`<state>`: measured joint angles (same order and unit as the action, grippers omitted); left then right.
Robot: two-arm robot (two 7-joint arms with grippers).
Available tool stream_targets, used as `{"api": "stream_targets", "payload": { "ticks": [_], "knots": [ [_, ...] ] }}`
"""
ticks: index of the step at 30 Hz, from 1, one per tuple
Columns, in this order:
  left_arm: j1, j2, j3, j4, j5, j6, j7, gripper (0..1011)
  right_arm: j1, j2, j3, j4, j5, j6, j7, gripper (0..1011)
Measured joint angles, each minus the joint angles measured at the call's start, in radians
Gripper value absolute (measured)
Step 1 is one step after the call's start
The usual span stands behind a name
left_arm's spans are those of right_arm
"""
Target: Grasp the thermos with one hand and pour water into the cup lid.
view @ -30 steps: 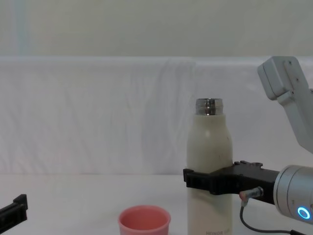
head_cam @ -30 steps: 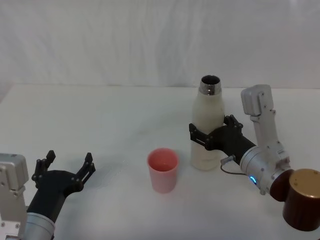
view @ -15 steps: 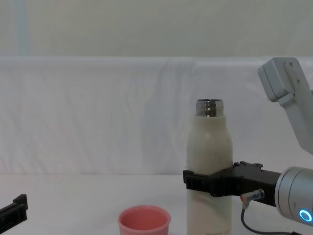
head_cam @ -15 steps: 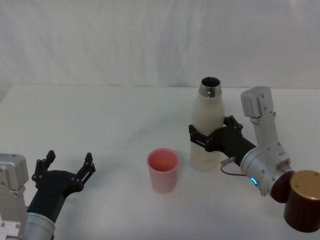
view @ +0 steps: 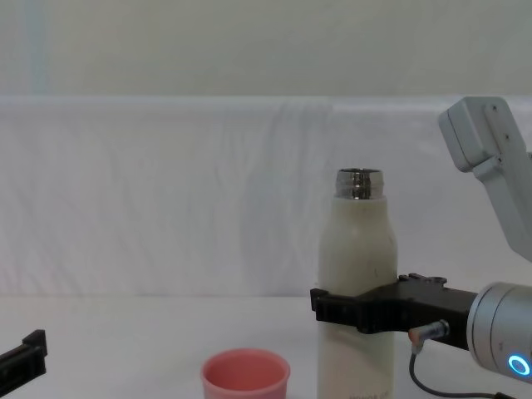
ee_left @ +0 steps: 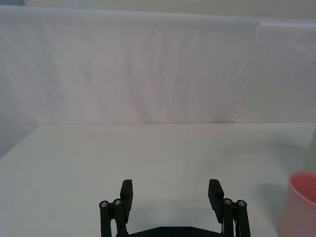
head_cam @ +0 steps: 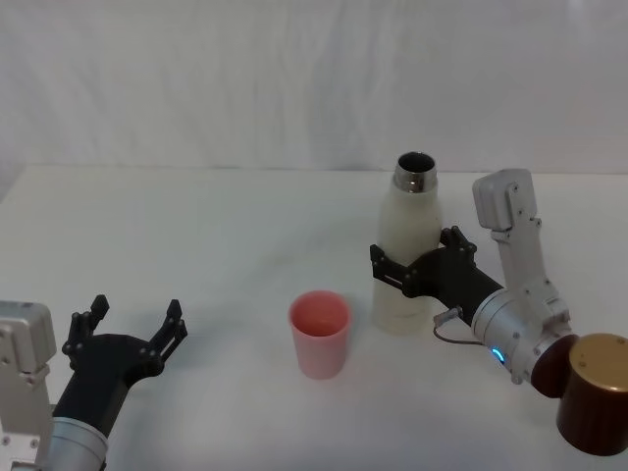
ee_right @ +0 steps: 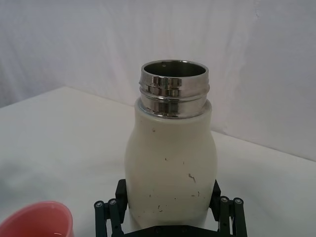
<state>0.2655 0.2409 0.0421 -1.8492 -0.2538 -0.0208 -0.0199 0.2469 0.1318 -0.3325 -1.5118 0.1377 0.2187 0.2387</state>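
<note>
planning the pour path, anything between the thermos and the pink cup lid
Nothing: in the head view only bare white table separates the thermos, standing between the right end effector's open fingers, from the cup lid.

Wide bare surface (head_cam: 196,235) between left gripper (head_cam: 132,329) and cup lid (head_cam: 319,332). Narrow gap separates cup lid and thermos (head_cam: 407,245). Brown cylinder (head_cam: 597,391) is a joint of the right arm, blocking the near-right corner.
</note>
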Motion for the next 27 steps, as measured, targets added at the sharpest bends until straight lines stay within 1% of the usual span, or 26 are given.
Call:
{"api": "stream_targets", "payload": {
  "ticks": [27],
  "knots": [
    [0.000,0.000,0.000,0.000,0.000,0.000,0.000,1001,-0.003,0.004,0.003,-0.007,0.002,-0.001,0.000,1000]
  ]
}}
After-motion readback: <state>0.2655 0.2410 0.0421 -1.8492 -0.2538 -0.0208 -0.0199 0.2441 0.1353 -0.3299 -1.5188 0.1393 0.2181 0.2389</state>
